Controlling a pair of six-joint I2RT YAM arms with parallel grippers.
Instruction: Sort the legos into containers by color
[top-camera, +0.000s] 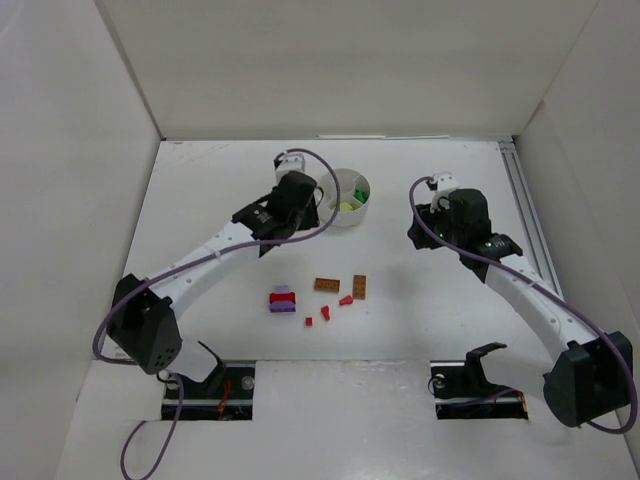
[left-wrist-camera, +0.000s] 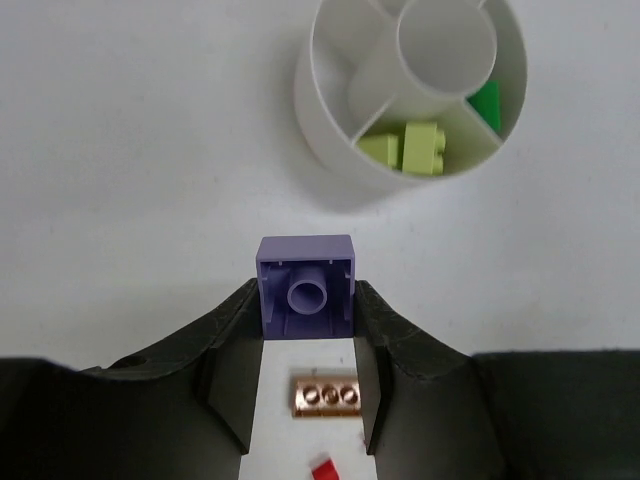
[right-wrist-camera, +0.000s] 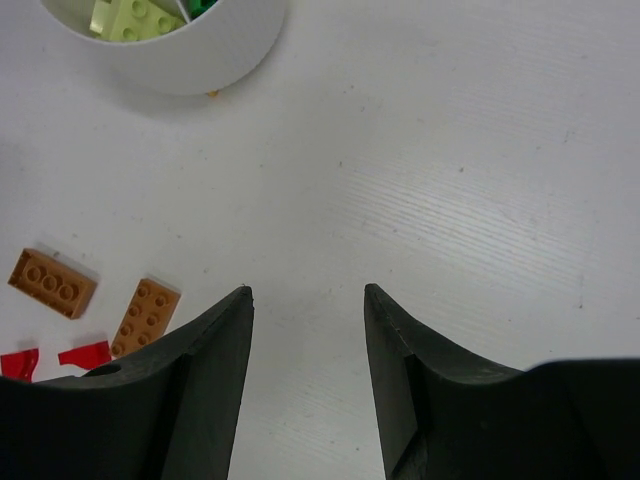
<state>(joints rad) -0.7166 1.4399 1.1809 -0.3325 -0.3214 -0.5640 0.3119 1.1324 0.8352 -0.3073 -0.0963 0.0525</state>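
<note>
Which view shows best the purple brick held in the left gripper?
The left wrist view: the purple brick sits centred and sharp, clamped in the left gripper. In the top view the left arm hides it. The right wrist view misses it entirely.

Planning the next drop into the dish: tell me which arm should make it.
Left. The left gripper is shut on a purple brick close to the dish; the right gripper is open and empty.

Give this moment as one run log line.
left gripper: shut on purple lego, near dish | right gripper: open, empty | dish: lime legos, green lego
</note>
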